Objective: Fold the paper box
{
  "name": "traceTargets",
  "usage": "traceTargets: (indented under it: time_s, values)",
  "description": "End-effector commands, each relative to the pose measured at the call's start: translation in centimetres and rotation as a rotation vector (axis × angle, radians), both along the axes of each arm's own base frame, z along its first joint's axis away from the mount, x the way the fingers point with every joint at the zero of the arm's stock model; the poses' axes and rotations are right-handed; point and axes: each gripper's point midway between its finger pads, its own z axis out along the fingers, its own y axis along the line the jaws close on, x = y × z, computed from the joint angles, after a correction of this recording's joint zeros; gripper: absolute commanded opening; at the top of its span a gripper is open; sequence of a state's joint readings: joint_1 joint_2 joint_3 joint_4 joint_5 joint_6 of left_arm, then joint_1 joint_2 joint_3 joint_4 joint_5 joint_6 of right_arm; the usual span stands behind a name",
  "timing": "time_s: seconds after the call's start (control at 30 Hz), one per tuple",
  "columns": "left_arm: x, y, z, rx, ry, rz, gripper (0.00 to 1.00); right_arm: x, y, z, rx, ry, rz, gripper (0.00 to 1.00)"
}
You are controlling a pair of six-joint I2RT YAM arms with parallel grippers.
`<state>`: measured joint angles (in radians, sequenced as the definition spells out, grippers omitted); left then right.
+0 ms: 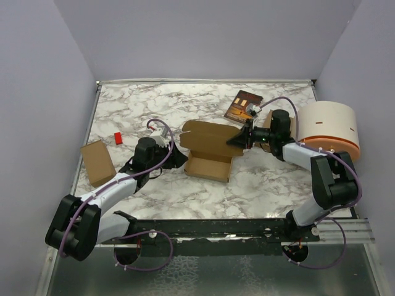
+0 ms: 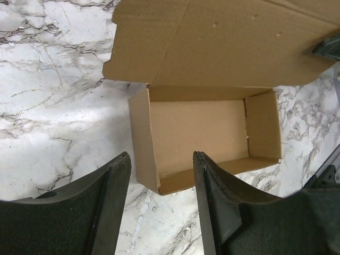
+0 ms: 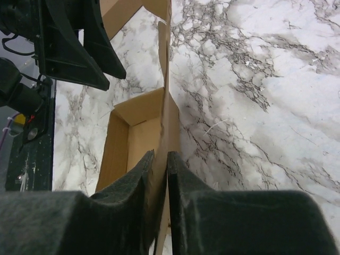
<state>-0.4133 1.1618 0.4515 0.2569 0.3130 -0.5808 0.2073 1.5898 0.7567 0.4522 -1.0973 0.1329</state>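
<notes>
The paper box sits mid-table as an open tan tray with its lid flap raised behind it. My right gripper holds the lid's right edge. In the right wrist view the thin cardboard lid stands edge-on between the fingers of the right gripper, which are closed on it. My left gripper hovers at the tray's left end. In the left wrist view the left gripper stands open just short of the near corner of the paper box, touching nothing.
A second tan cardboard box lies at the left edge, with a small red block beside it. A dark printed booklet lies at the back. A round white drum with an orange band stands at the right.
</notes>
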Motion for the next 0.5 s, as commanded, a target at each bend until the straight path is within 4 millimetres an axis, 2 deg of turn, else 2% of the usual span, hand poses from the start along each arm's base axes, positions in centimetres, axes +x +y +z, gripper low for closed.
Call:
traceTargets:
  time_s: [0.0,0.2,0.3,0.47]
  values:
    - [0.6,0.3,0.3,0.011,-0.017,0.018,0.53,0.9,-0.2,0.5,-0.001,-0.019,-0.010,0.19]
    - [1.0,0.4,0.9,0.020,-0.037,0.028,0.53,1.3,-0.6,0.6,-0.003,-0.022,-0.026,0.29]
    - [1.4,0.4,1.6,0.018,-0.056,0.034,0.53,1.7,-1.0,0.6,-0.009,-0.022,-0.047,0.39]
    - [2.3,1.1,3.2,0.036,-0.108,0.067,0.54,2.6,-2.3,1.0,-0.032,-0.046,-0.079,0.65]
